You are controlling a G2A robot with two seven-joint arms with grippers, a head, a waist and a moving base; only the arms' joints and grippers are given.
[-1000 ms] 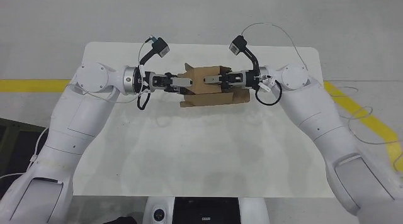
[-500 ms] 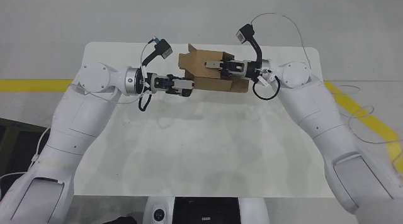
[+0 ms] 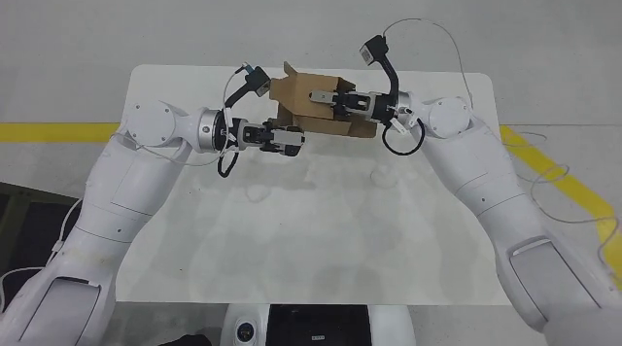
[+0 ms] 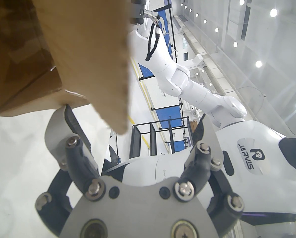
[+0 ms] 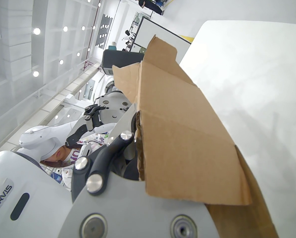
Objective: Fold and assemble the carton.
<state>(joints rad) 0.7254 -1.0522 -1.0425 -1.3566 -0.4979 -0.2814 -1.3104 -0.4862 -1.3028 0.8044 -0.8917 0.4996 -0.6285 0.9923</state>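
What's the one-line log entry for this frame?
right end effector: shut on carton | left end effector: open, beside carton | carton: not yet assembled, flaps open, over far part of table

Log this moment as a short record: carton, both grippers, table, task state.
carton: brown cardboard, partly opened, flaps loose, at the table's far side
right gripper: shut on a carton wall
left gripper: open, beside the carton's near corner; one fingertip meets a cardboard edge
table: white, beneath both arms
task state: carton not yet folded into a closed box
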